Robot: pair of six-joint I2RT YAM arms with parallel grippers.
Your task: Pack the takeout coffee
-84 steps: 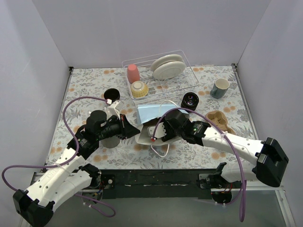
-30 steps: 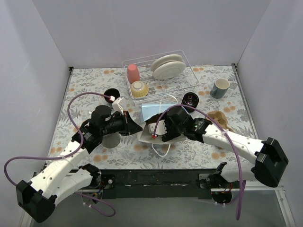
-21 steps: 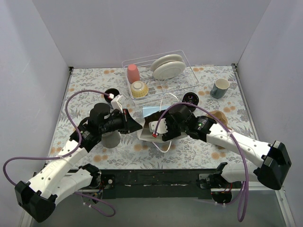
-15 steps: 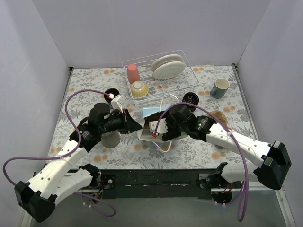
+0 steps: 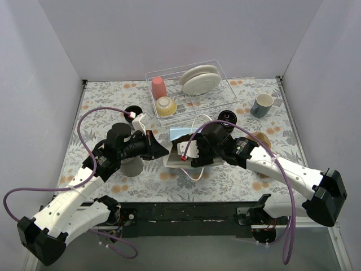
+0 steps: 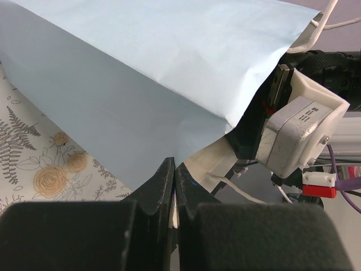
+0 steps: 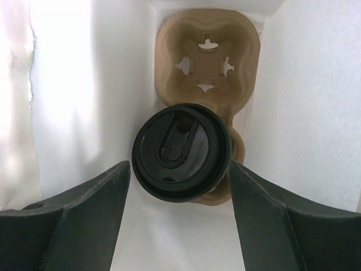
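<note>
The right wrist view looks down into a white-lined paper bag [image 7: 84, 84]. There a takeout coffee [image 7: 181, 151], a black cup with a round black lid, sits in a brown cardboard carrier [image 7: 207, 51]. My right gripper [image 7: 179, 166] is open, with a finger on each side of the lid and a small gap at both. From above, the light blue bag [image 5: 179, 133] stands upright with my right gripper [image 5: 188, 153] in its mouth. My left gripper [image 6: 174, 169] is shut on the bag's edge [image 6: 141, 84]. Two more black-lidded cups [image 5: 132, 111] [image 5: 227, 117] stand on the table.
A wire dish rack [image 5: 225, 96] with plates, a pink cup and a bowl stands at the back. A blue-grey mug [image 5: 262, 105] is at the right, and a second cardboard carrier [image 5: 260, 141] lies beside my right arm. A grey metal cup [image 5: 132, 167] stands under my left arm.
My right wrist has shifted slightly toward the back at the bag's mouth. My left arm rose a little a second ago and has held still since, keeping its hold on the bag.
</note>
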